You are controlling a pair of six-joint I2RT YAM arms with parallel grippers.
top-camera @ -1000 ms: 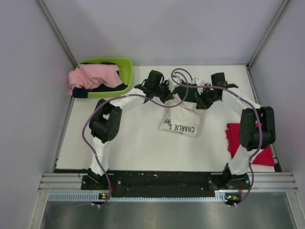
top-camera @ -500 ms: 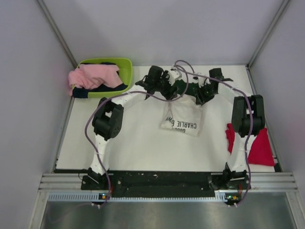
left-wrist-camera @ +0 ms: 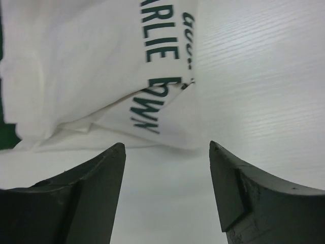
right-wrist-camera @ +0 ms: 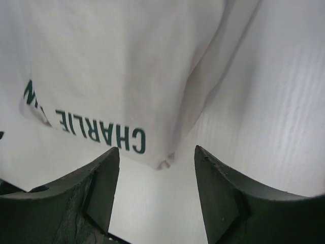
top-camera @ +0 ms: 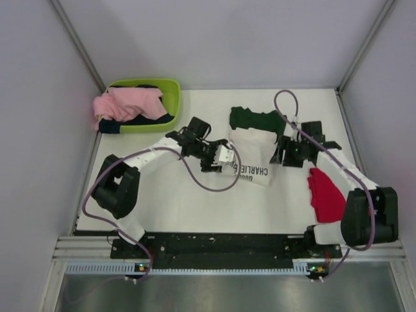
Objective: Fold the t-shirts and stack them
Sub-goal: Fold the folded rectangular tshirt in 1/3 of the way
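Since both pairs of fingers stand open at the two sides of the white shirt (top-camera: 250, 146), the step in hand seems to be a new grasp for the next fold. The left fingers (left-wrist-camera: 86, 188) hold nothing. The folded left edge of the cloth lies just ahead of them, with more than one layer showing there. The right fingers (right-wrist-camera: 223, 198) are empty too, and a near corner of the shirt lies just before their gap.

You should bring each side low to the counter (top-camera: 169, 201), so that one finger can slide under all the layers and not only the top one. Close both sides at the same time, and lift them together, so the cloth stays flat between them and the fold comes out straight. If you catch only one layer on the left, the shirt will probably open again.

The white shirt lies in the middle of the counter, partly folded and a little wrinkled. The printed words are on its near part, and a dark green sleeve (top-camera: 257, 120) spreads out at its far side. The red shirt (top-camera: 325, 195) lies flat, folded into a rough rectangle, to the near right, apart from the white one. The basket (top-camera: 174, 91) at the far left holds other clothes.
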